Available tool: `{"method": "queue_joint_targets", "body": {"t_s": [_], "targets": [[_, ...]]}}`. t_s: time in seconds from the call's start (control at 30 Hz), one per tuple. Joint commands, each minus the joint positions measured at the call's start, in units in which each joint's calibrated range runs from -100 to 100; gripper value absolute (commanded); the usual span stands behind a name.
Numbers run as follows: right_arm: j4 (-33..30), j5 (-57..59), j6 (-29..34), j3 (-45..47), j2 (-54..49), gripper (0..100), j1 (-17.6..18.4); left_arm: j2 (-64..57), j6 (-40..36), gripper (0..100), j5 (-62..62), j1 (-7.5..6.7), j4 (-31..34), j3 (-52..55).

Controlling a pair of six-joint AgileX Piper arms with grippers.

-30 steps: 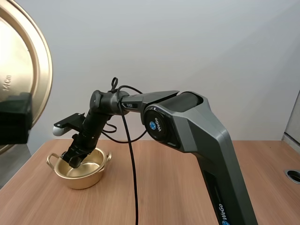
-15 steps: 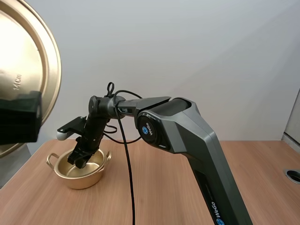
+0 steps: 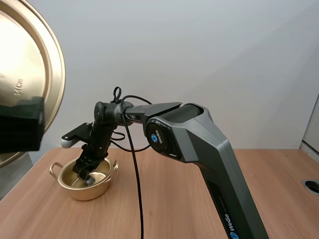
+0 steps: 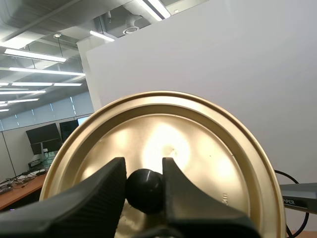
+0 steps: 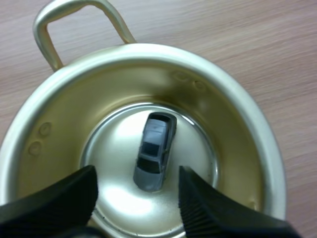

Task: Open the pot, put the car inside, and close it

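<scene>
High view: the right pincer (image 3: 84, 175) reaches down into the mouth of the gold pot (image 3: 102, 189), which stands lidless on the worktop (image 3: 189, 199). The lid (image 3: 30, 74) hangs high at my left, well apart from the pot.

Left wrist view: the left pincer (image 4: 143, 168) is clamped on the lid's black knob (image 4: 144, 191), one finger on each side.

Right wrist view: the right pincer's fingers stand apart and hold nothing. The grey car (image 5: 155, 151) lies on the pot's floor between the two tips, touching neither, its long axis running along the fingers.

The car looks delivered. The right arm blocks the mouth, so it should lift clear before the left arm lowers the lid onto the rim.
</scene>
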Motion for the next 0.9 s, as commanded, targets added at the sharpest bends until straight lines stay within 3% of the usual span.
{"method": "queue_joint_targets", "body": {"t_s": [0.0, 0.2, 0.3, 0.53, 0.7, 0.87], "targets": [[0.0, -0.8, 0.0, -0.1, -0.3, 100, 0.0, 0.0, 0.0, 0, 0.0, -0.04, 0.0, -0.1], [-0.1, -4.2, -0.3, -0.1, -1.7, 100, 0.0, 0.0, 0.0, 0, 0.0, -0.04, 0.0, -0.1], [-3.3, -5.1, 0.9, -0.1, -4.2, 100, 0.0, 0.0, 0.0, 0, 0.0, -0.04, 0.0, -0.1], [-21.1, -6.1, 4.7, -0.1, -13.7, 100, -0.8, 1.4, -1.2, 0, 0.0, -0.04, 3.2, 1.2], [-33.1, -6.2, 12.6, -0.1, -22.8, 100, -4.6, 5.7, -1.2, 0, 0.0, -0.44, 7.8, 10.2], [-35.6, -4.0, 16.1, -0.1, -33.6, 100, -10.6, 14.1, -1.1, 0, -4.5, -0.58, 7.5, 22.7]]}}
